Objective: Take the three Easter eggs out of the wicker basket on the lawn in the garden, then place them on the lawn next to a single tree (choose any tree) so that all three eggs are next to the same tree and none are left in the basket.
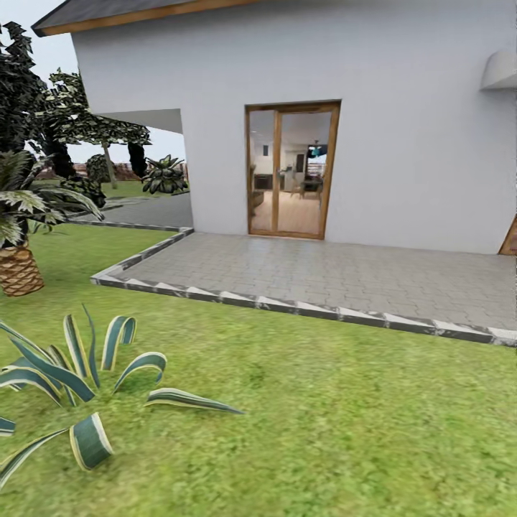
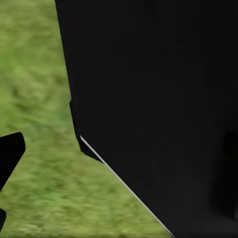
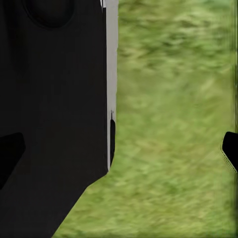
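Note:
The Easter eggs and the wicker basket are out of view. The lawn (image 1: 323, 416) spreads across the near ground in the head view. Far off at the back left stands a tree (image 1: 109, 166) with a thin pale trunk under a leafy crown. In the right wrist view my right gripper (image 3: 121, 148) hangs over grass, its black fingertips (image 3: 230, 151) wide apart with nothing between them. My left gripper (image 2: 119, 148) shows one black fingertip (image 2: 11, 151) at the picture's edge beside my dark body, spread just as wide, over grass.
A white house (image 1: 402, 129) with a glass double door (image 1: 291, 172) faces me behind a grey paved patio (image 1: 323, 276) with a raised stone kerb. A striped agave (image 1: 79, 380) grows close at the near left. A palm stump (image 1: 18, 269) stands further left, with dark trees (image 1: 21, 93) behind.

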